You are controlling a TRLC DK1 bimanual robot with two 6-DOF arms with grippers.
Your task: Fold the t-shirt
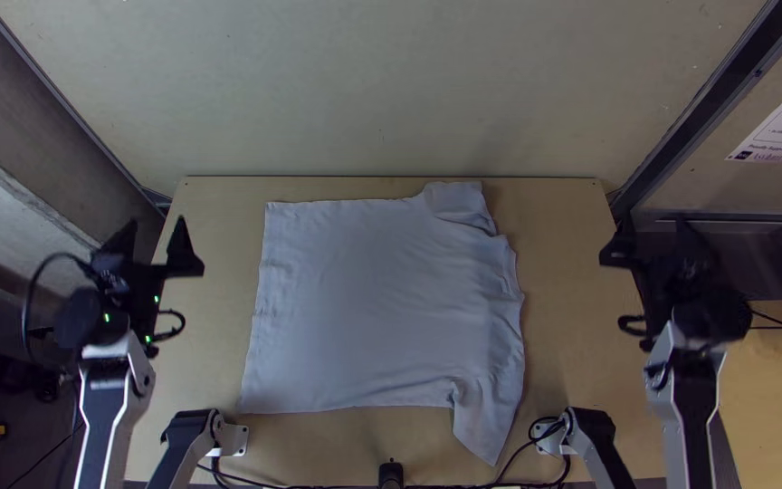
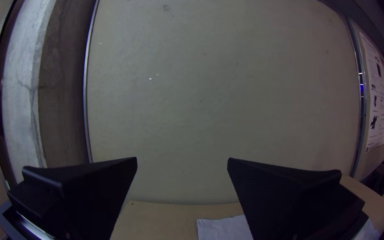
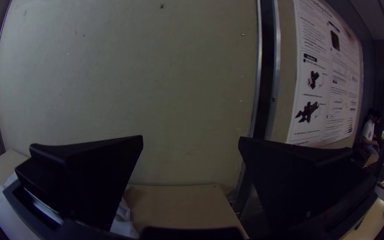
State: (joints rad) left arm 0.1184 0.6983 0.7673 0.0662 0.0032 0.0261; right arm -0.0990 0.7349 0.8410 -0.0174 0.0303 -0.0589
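- On the tabletop (image 1: 210, 213), the t-shirt (image 1: 368, 303) lies spread; its right side is rumpled;
- left of it, the left gripper (image 1: 155, 232) gapes wide, empty;
- right of it, the right gripper (image 1: 654, 235) gapes wide, empty.

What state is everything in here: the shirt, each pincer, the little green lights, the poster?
Shirt: spread on the table, not folded up, rumpled on the sleeve side.
Left pincer: open, empty.
Right pincer: open, empty.
Green lights: lit.
Poster: hung up.
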